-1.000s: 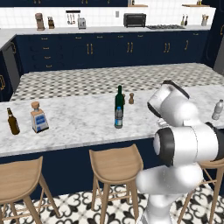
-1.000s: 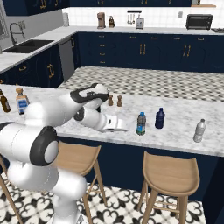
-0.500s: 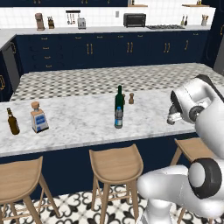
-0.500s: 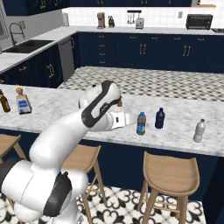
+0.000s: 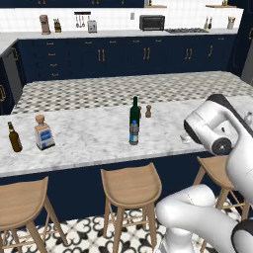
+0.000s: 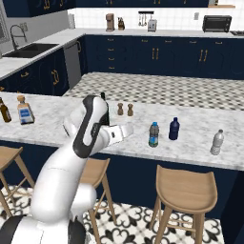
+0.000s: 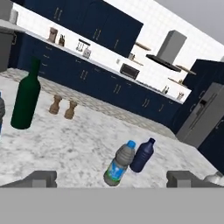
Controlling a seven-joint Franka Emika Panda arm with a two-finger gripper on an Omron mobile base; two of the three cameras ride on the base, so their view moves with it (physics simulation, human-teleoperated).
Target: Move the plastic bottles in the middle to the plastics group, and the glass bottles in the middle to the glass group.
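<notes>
The arm's gripper (image 7: 111, 178) hung low over the marble surface (image 5: 84, 136) with its jaws spread wide and nothing between them; in the hand view the two dark fingertips (image 7: 40, 178) stood far apart at the bottom edge. Straight ahead of them, on the surface, stood a small water bottle (image 7: 119, 164) with a blue label, and just beside it, nearly touching in that tilted view, the dark-blue bottle (image 7: 142, 155). In the right base view the same pair stood upright and slightly apart, the water bottle (image 6: 153, 134) nearer the front edge and the dark-blue bottle (image 6: 174, 128) a little behind it, with the pale clear bottle (image 6: 217, 142) further along toward the end. The green wine bottle (image 5: 134, 111) stood upright in the middle of the surface, and in the left base view a second labelled water bottle (image 5: 134, 132) stood directly in front of it, seemingly touching, though the overlap made that hard to judge. Two small wooden shakers (image 6: 124, 109) stood behind the wine bottle. Well apart at the other end stood the brown beer bottle (image 5: 14, 137) and, just beside it, the square clear bottle (image 5: 43, 132) with the tan stopper.
</notes>
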